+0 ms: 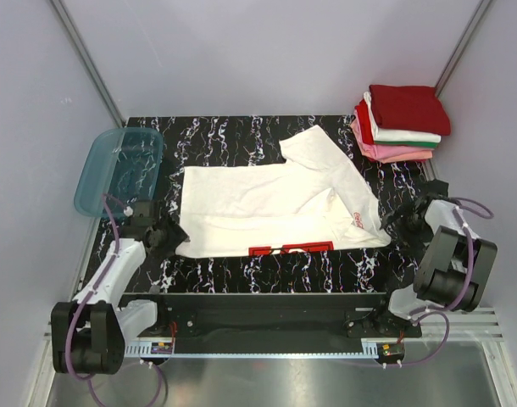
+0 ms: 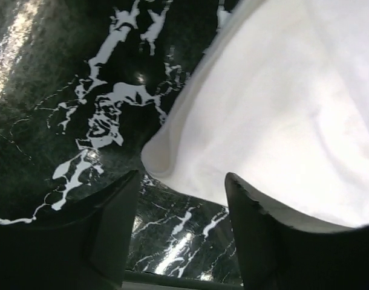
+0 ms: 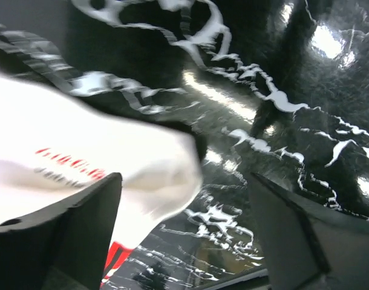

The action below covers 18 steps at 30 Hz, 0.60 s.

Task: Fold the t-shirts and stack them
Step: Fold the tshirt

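You see the white t-shirt [image 1: 275,203] lying on the table [image 1: 241,275], only partly folded. Your left tool [image 1: 169,233] and right tool [image 1: 392,222] are both released at its near corners, holding nothing. It needs more folds, then it must go on the folded stack [image 1: 403,123] at the far right.

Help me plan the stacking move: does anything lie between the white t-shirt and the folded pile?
Nothing visible does. Only bare black tabletop separates the white t-shirt from the folded pile; the teal tub sits on the opposite, left side.
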### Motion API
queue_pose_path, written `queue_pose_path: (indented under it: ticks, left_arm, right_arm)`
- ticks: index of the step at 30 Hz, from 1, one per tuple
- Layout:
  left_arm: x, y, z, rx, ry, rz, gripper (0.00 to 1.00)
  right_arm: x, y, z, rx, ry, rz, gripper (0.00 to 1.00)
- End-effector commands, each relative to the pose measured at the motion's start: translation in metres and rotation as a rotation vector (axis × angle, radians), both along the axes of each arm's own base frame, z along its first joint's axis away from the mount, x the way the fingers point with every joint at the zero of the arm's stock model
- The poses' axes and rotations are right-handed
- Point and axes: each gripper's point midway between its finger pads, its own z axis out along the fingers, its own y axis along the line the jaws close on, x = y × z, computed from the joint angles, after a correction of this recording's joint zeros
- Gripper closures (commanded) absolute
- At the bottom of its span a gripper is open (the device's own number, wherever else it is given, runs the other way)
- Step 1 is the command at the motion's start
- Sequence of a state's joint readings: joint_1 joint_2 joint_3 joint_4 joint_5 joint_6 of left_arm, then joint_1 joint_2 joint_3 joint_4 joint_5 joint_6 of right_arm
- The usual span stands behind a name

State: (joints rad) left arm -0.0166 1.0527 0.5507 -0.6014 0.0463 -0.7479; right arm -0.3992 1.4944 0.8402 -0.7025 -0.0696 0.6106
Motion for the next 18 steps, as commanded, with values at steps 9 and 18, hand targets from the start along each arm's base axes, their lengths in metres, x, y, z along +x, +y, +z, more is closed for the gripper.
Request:
queue_pose_path:
  ticks: [9, 18]
  left_arm:
    - [0.088, -0.071, 0.114, 0.061, -0.401, -0.368, 0.45]
    - [0.074, -0.096, 0.055, 0.022, -0.252, -0.493, 0.53]
  right_arm:
    - [0.063, 0.079, 0.124, -0.079, -0.407, 0.416, 0.31]
    - [0.100, 0.165, 0.082, -0.016, -0.285, 0.632, 0.61]
